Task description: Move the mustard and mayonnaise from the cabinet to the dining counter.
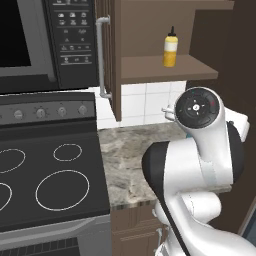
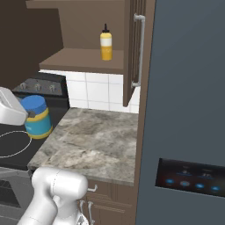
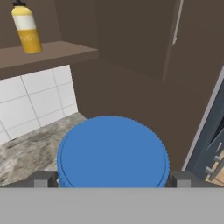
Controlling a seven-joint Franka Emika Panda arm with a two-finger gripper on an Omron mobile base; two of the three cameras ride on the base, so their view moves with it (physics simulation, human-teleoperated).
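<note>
We've got the mayo (image 3: 113, 151) in the gripper (image 3: 113, 183) right now. In the hand view the blue lid sits squarely between the two fingertips (image 3: 42, 180), which are spread wide and flank the jar on either side, so we'd call that a wide grip on the jar rather than an empty open hand. From the right base view the jar (image 2: 37, 117) is up in the air beside the white hand, above the worktop (image 2: 92, 140) edge near the stove (image 1: 47, 180), not resting on anything as far as we can tell. Makes sense to hold a squat jar around its widest part like this, since the lid gives a firm round shoulder for the fingers to bracket.

The mustard (image 1: 170, 47) is on the lower shelf of the cabinet (image 1: 160, 67), standing upright and alone, cap up. The cabinet doors are swung open, one with its silver handle (image 1: 102, 57) hanging out over the backsplash. We see nothing else on that shelf.

Our read: the mayo is already out of the cabinet and mid-transfer, the mustard hasn't been touched. The dining counter isn't something we can pick out here, so the base probably has to drive before the jar gets set down. The fridge panel (image 2: 189, 110) sits close on the right, so that swing needs care.
</note>
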